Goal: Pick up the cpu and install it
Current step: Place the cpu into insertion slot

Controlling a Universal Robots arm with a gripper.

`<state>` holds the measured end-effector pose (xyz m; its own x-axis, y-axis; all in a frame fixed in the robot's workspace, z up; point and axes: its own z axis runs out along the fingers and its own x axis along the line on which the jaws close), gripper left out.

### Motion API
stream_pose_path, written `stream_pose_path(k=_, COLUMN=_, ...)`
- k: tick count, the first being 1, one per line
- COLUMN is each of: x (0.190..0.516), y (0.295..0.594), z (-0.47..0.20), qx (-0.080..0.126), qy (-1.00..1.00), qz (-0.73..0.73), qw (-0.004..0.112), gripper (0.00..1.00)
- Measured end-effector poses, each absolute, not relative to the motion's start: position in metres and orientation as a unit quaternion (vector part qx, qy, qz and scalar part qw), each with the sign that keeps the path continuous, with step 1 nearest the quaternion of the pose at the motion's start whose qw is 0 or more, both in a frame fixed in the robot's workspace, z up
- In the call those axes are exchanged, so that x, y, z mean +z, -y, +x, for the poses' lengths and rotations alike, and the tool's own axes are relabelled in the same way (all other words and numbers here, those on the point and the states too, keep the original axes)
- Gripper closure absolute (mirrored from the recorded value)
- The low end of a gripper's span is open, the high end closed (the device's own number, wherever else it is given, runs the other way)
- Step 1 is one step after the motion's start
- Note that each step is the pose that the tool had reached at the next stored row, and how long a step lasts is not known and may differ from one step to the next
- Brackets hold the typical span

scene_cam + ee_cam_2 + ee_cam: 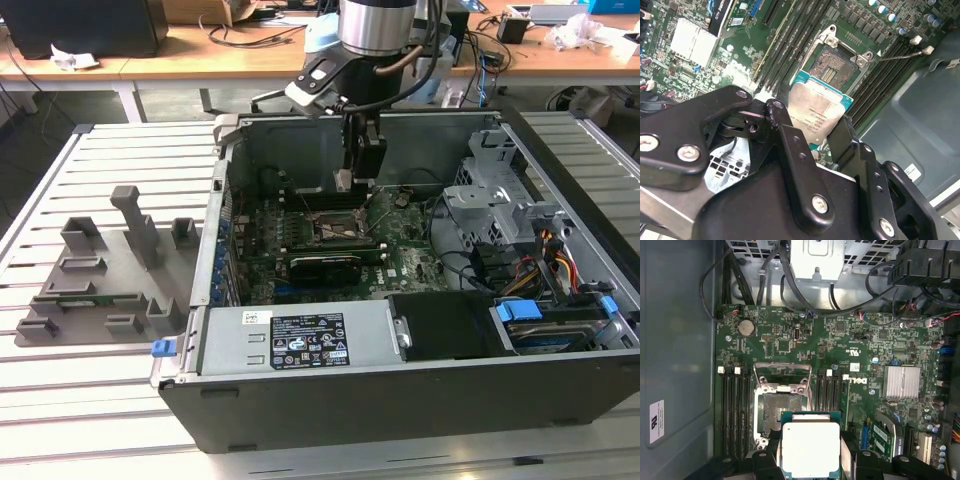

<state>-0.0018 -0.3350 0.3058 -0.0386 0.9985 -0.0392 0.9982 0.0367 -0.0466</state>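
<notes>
The two black fingers [785, 140] are pinching the cpu [817, 110] by two of its side edges, with its shiny grey top left bare. The cpu hangs in the air inside the computer case [400, 400], just over the green board [790, 340]. It is near the open socket [775, 412] and I think it is not sitting in it yet. To me the cpu looks light, thin and stiff, so it should not bend. Its metal top looks smooth, so it could slip if the hold is loose. I think the edges are the right place to hold it, since the underside and the tiny pins in the socket are likely easy to hurt. There is faint dark print on top of the cpu, too pale for me to make out. The board has white letters on it. A white sticker [656, 421] sits on the grey case wall, and a bigger label [295, 340] lies on the metal box at the front. The case rests on a slatted worktop [100, 400] beside a grey holder tray [100, 270].
</notes>
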Motion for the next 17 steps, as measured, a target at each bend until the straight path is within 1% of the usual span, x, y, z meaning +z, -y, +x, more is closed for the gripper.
stream_pose_path(k=17, x=0.2956, y=0.3350, z=-0.0018, qx=0.030, qy=0.720, qz=-0.693, qw=0.002, gripper=0.45)
